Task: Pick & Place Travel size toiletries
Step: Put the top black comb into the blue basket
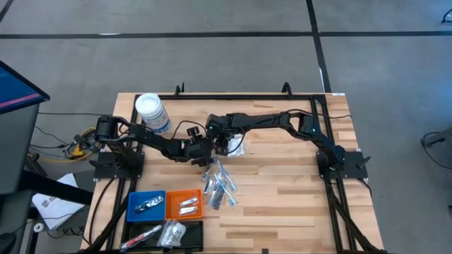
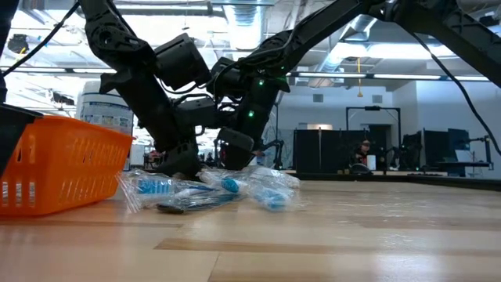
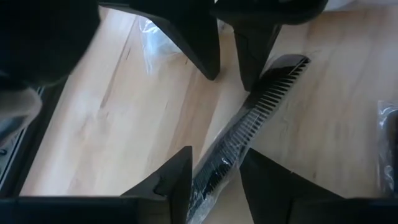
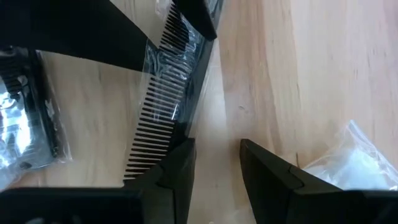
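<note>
A black comb in a clear wrapper (image 3: 249,118) lies slanting between my two grippers near the table's middle. My left gripper (image 3: 216,180) comes from the table's left (image 1: 206,154) and is part open around one end of the comb. My right gripper (image 4: 217,165) hangs over the other end (image 1: 224,147), open, with bare wood between its fingers. The comb (image 4: 165,93) runs past its left finger. More wrapped toiletries lie in a pile (image 1: 220,185) on the near side of both grippers. My left gripper has the comb near one end (image 3: 214,171) between its two parted fingers, one on the toothed side and one on the spine. It comes slanting down from the table's left, and the comb runs on ahead of the fingertips. My right gripper has one finger (image 4: 177,165) over the comb's other end (image 4: 146,146), pointing steeply down. Whether that finger touches the wrapper, I cannot tell.
A clear jar with a white lid (image 1: 152,113) stands at the far left. Blue (image 1: 147,204), orange (image 1: 185,204) and black (image 1: 162,234) trays holding small items sit at the near left. A white packet (image 4: 348,162) lies beside the right gripper. Bare wood spreads to the right.
</note>
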